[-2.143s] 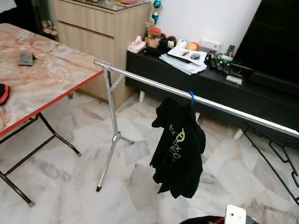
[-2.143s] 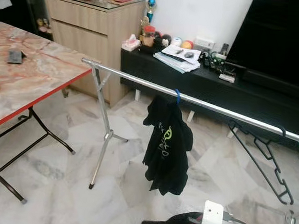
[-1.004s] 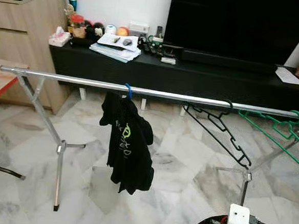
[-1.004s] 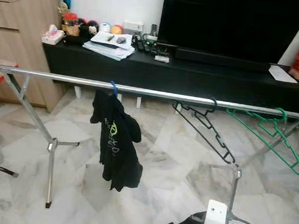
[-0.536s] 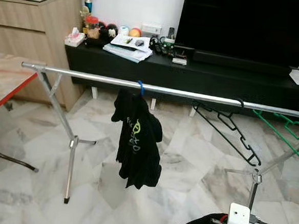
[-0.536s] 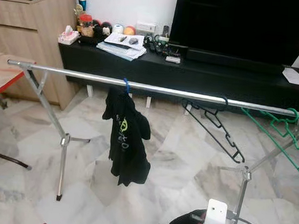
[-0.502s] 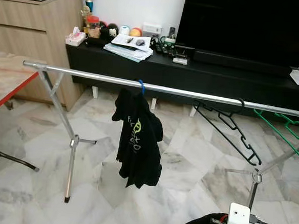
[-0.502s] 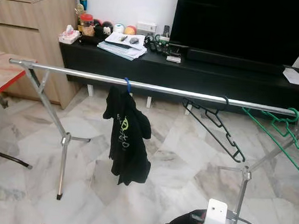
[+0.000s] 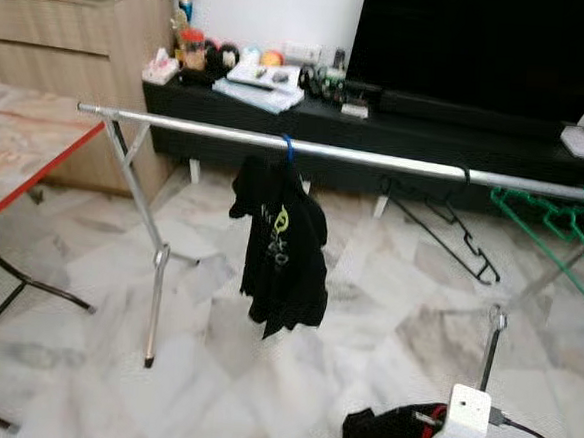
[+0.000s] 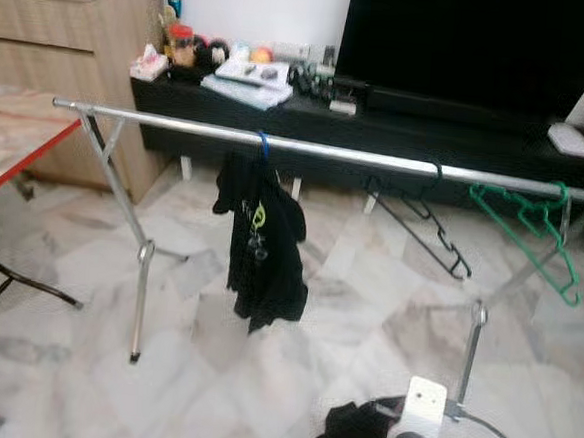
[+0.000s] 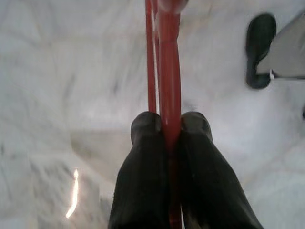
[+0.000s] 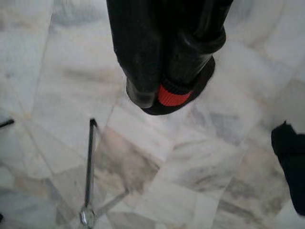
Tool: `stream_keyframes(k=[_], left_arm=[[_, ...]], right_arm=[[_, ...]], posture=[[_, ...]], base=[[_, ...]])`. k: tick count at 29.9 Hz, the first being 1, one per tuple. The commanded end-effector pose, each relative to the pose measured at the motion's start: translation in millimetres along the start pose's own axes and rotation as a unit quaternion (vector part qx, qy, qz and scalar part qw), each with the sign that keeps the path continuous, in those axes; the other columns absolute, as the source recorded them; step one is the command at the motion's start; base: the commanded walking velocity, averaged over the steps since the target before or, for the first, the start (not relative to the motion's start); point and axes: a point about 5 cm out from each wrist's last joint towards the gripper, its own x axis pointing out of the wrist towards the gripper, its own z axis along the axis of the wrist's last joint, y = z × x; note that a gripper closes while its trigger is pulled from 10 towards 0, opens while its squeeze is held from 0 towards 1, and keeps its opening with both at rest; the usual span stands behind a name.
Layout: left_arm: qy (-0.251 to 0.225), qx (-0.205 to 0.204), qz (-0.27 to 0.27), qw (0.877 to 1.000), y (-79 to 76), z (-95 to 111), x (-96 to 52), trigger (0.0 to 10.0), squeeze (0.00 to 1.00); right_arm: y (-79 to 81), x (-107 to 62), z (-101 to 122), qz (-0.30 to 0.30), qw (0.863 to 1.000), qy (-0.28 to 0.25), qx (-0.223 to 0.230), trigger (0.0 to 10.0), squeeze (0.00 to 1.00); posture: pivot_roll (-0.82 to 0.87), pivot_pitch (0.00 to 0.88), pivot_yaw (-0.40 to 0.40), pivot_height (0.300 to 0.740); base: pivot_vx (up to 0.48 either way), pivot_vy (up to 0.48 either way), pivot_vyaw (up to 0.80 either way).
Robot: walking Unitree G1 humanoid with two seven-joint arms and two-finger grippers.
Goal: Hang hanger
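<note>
Rail [image 9: 357, 155] slightly farther now, floor [image 9: 211, 374] open before it; left hand [image 11: 169, 125] clamped on red hanger [image 11: 168, 71].

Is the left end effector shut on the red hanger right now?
Shut. In the left wrist view the left end effector has both black fingers pressed against the red hanger.

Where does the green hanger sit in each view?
Left eye view: green hanger at the rail's right end.
Right eye view: same place, right of the black hanger.
Left wrist view: marble floor behind the red hanger pinched by the left gripper.
Right wrist view: marble floor.
Shared landmark: black shirt on the rail.
</note>
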Motion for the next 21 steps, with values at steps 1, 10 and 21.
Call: stream_keyframes(k=[1,10,21], left_arm=[[-0.004,-0.008,0.003,1.0,-1.5,6,1.5,10.0,0.0],[-0.015,-0.003,-0.019,1.0,-50.6,26,8.6,10.0,0.0],[-0.041,0.008,-0.022,0.999,-98.4,45,7.7,10.0,0.0]], right_arm=[[0.2,1.6,7,-0.001,1.0,-0.012,0.009,10.0,0.0],[2.0,3.3,14,0.001,1.0,-0.024,0.015,10.0,0.0],[7.8,6.5,31,0.014,0.998,-0.055,0.013,10.0,0.0]], posture=[[0.11,0.0,-0.037,0.74],[0.11,0.0,-0.036,0.74],[0.11,0.0,-0.034,0.74]], base=[[-0.337,0.0,0.0],[-0.337,0.0,0.0],[-0.243,0.0,0.0]])
